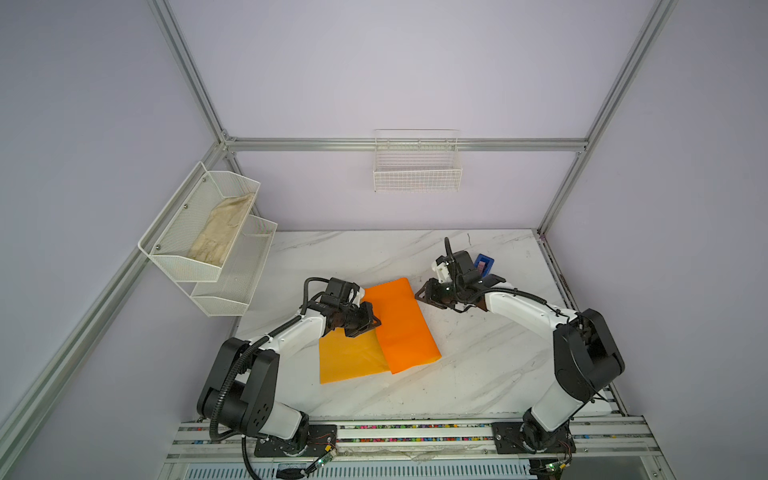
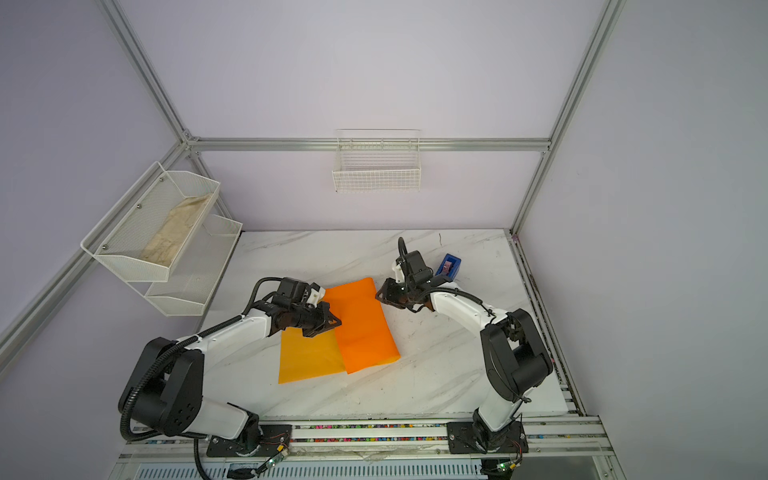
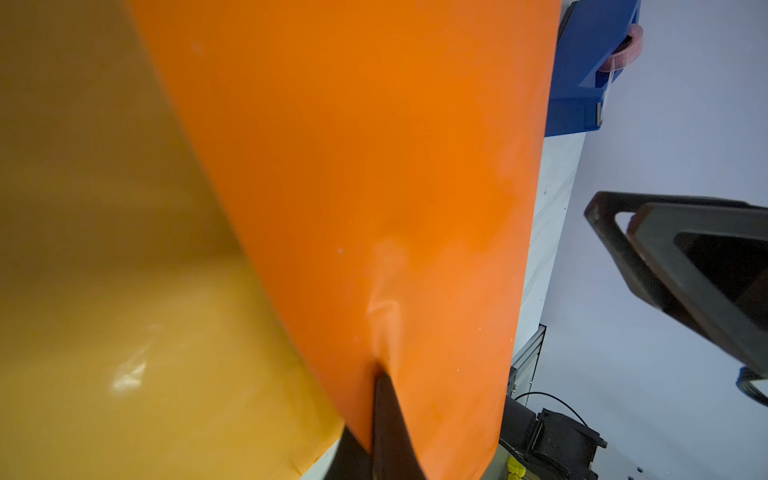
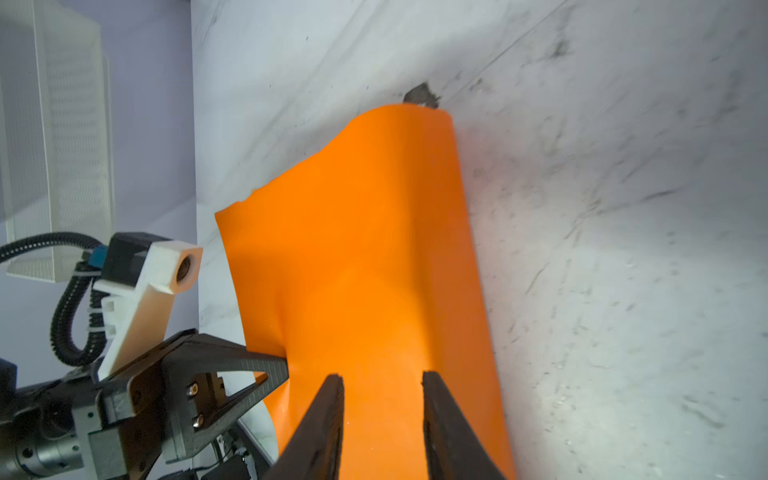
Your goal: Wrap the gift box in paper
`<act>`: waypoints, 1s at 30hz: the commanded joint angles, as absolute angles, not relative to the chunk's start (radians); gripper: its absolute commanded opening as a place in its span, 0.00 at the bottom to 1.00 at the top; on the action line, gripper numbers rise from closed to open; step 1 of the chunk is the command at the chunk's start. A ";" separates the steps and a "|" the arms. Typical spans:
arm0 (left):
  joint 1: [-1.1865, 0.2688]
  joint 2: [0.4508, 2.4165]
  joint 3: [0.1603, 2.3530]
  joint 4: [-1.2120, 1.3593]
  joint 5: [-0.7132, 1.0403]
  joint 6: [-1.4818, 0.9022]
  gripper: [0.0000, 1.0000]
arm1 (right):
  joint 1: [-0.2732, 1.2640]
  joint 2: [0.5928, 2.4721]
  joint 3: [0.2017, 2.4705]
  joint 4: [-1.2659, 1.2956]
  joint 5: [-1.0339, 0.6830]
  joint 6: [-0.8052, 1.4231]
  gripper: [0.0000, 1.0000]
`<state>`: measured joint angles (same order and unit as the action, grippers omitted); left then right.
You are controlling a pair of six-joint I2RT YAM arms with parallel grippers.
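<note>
Orange-yellow paper [image 1: 401, 332], a large plain sheet, lies mid-table on the white marble tabletop [image 1: 478, 374]. One part is flat, and the brighter part is folded over it in a raised, rounded hump. Small dark gift box: not visible in any view. It is likely under that hump, but I cannot confirm this.

Left gripper [image 1: 373, 322] is pinched shut on the folded flap's edge; the paper puckers at its fingertips [image 3: 386, 415] in the left wrist view. Right gripper [image 4: 382, 376] has its jaws apart, gripping nothing, poised over the fold's far end. Blue wedge-shaped tape dispenser [image 1: 484, 262] stands behind the right arm, nothing touching it.

Judgement: early-to-middle stage, with the first flap over. Left to do: the opposite flap, both open ends and the taping.
</note>
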<state>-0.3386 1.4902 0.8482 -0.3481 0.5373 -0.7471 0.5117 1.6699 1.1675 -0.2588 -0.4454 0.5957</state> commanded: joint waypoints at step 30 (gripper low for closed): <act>-0.295 1.704 1.309 -0.599 0.549 -0.422 0.00 | 0.598 1.561 1.019 -0.302 -0.363 0.644 0.32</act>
